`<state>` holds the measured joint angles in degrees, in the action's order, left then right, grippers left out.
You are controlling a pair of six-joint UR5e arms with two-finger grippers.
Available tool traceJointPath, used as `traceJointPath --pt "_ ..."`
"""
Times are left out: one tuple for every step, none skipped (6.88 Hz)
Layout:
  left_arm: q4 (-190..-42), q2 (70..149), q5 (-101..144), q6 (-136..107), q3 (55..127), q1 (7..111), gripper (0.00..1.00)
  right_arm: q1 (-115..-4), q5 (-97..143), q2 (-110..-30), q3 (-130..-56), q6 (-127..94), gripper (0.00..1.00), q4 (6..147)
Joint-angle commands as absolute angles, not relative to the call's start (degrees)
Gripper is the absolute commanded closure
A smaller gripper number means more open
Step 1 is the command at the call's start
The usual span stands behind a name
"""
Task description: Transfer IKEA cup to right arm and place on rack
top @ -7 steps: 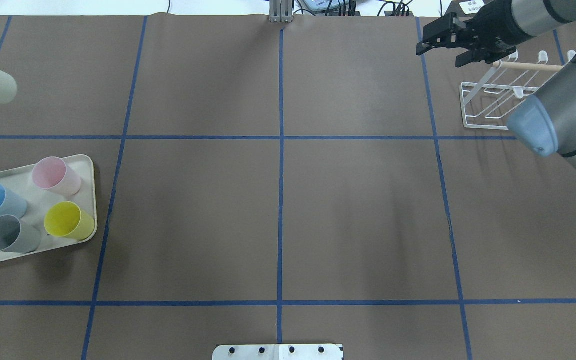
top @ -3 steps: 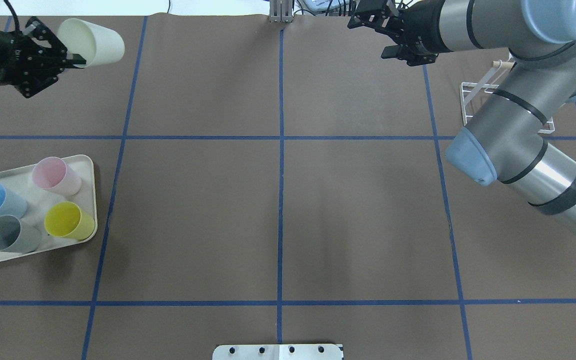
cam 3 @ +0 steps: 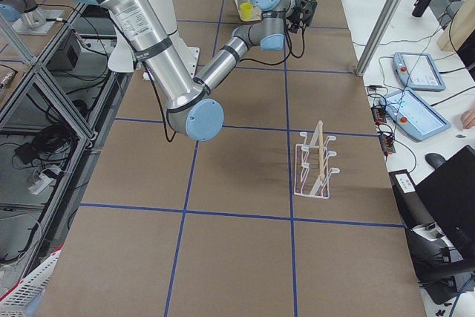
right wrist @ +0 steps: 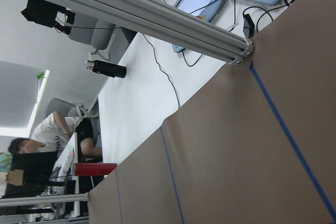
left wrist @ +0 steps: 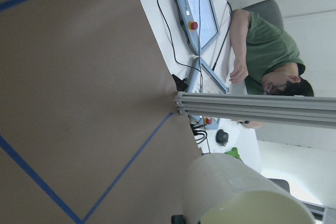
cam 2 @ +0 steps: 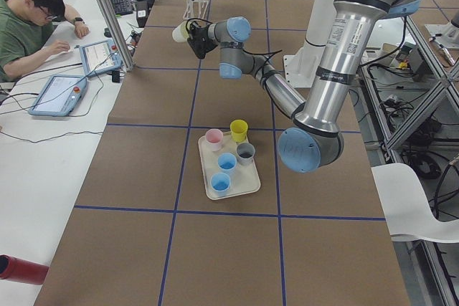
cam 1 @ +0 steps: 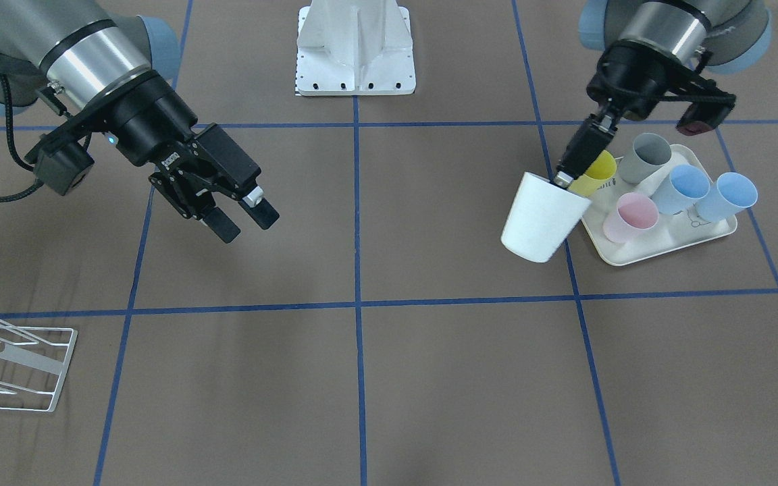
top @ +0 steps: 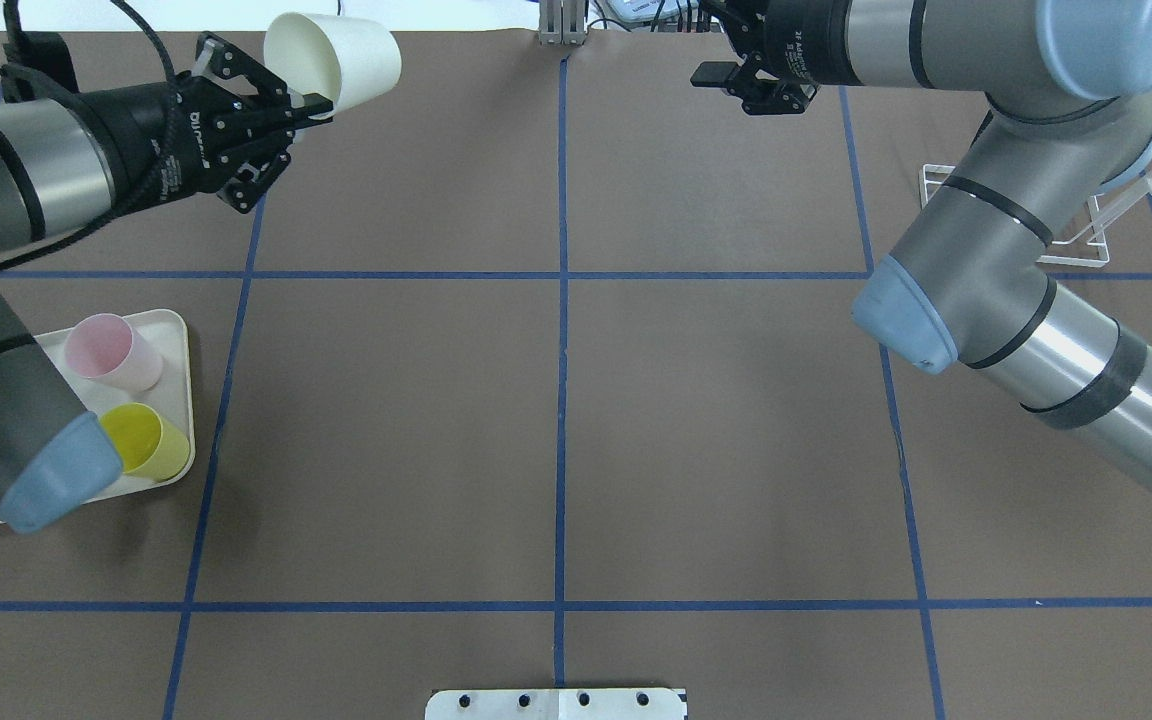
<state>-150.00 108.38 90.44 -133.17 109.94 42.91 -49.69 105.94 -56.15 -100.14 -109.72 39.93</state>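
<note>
Left end effector (cam 1: 562, 179) is pinching the rim of the off-white plastic IKEA cup (cam 1: 539, 217), holding it tilted above the brown counter (cam 1: 429, 378).
Right end effector (cam 1: 246, 224) is hanging with jaws spread, gripping nothing. The cream rectangular tray (cam 1: 666, 237) is carrying five cups: a pink cup (cam 1: 629, 216), a yellow cup (cam 1: 600, 170), a grey cup (cam 1: 645, 155) and two blue cups (cam 1: 683, 187). One white wire rack (cam 1: 38, 362) is standing well apart from them.

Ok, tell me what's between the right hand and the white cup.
Between right hand and white cup: only bare table crossed by a blue tape line, per the front-facing view.
</note>
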Motion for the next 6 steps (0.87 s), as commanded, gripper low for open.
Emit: traceJointPath --pt "-168.1 110.5 82.2 -139.1 103.7 38.8 1.00 -47.6 105.3 -56.1 -100.0 -117.1 0.00 31.6" --pt "-172.0 113.5 78.6 -139.7 100.9 37.1 1.00 -46.4 105.3 -56.0 -100.0 -117.7 0.00 30.4" --pt "-174.7 115.9 77.4 -139.7 98.2 36.2 1.00 -45.3 104.2 -56.0 -100.0 -117.6 0.00 30.4" --pt "-177.5 116.9 76.7 -139.7 96.1 35.7 1.00 -44.5 103.5 -55.8 -99.9 -117.6 0.00 30.4" --pt "-177.9 119.1 74.9 -139.3 94.3 33.9 1.00 -44.0 103.4 -55.0 -99.9 -117.7 0.00 30.4" --pt "-178.7 119.6 74.9 -139.1 92.9 33.8 1.00 -43.8 103.4 -54.9 -99.9 -117.8 0.00 30.4"
